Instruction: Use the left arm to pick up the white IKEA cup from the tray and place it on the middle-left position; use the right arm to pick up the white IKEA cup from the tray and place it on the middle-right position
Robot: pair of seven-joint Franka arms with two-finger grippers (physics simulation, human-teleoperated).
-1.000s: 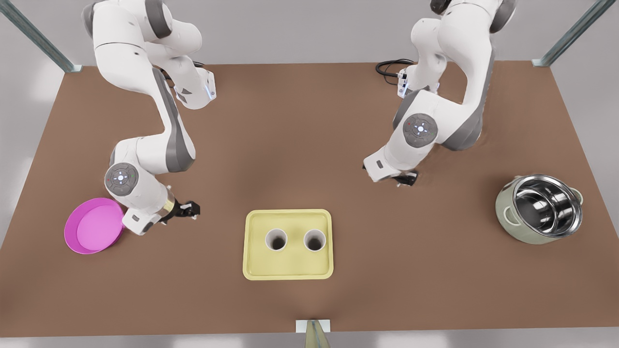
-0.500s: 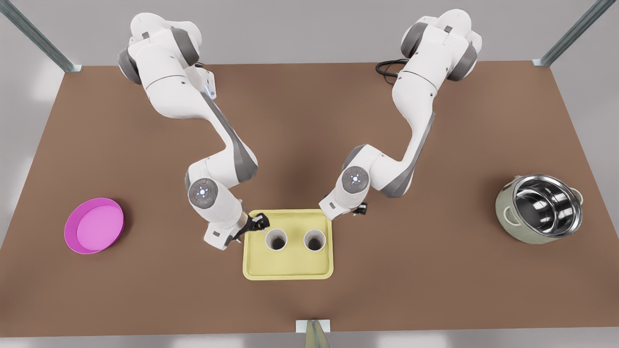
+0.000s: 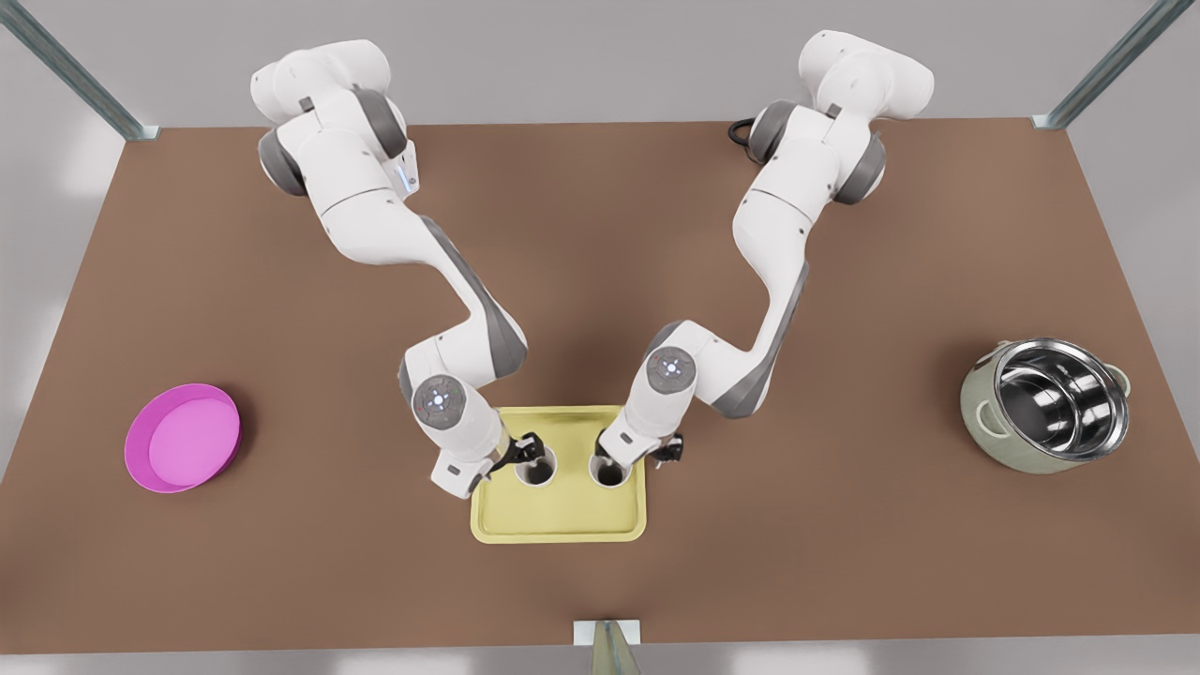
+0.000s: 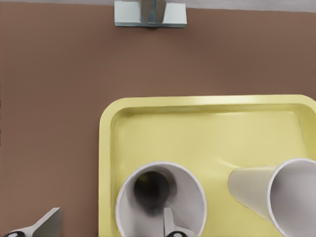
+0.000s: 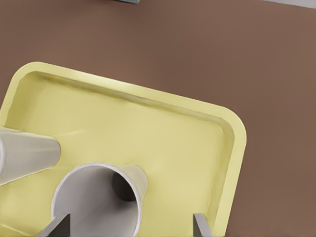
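Two white cups stand upright on the pale yellow tray (image 3: pixel 562 516). My left gripper (image 3: pixel 527 451) is open at the cup on the front view's left (image 3: pixel 538 469). In the left wrist view (image 4: pixel 108 229) one finger (image 4: pixel 170 226) shows over that cup's (image 4: pixel 160 197) mouth, the other outside the tray (image 4: pixel 197 128). My right gripper (image 3: pixel 647 455) is open at the other cup (image 3: pixel 609 473). Seen from the right wrist (image 5: pixel 128 228), one finger (image 5: pixel 57 228) is at this cup's (image 5: pixel 98 197) rim and the other lies near the tray's rim (image 5: pixel 232 148). Neither cup is held.
A round magenta dish (image 3: pixel 183 450) lies at the front view's far left. A steel pot (image 3: pixel 1050 403) stands at the far right. A black cable (image 3: pixel 759 131) lies by the right arm's base. A small bracket (image 3: pixel 607 633) sits on the table's near edge.
Both arms have swung in from the table's sides to the tray. Each open gripper now sits at its own cup. The cups have not moved.
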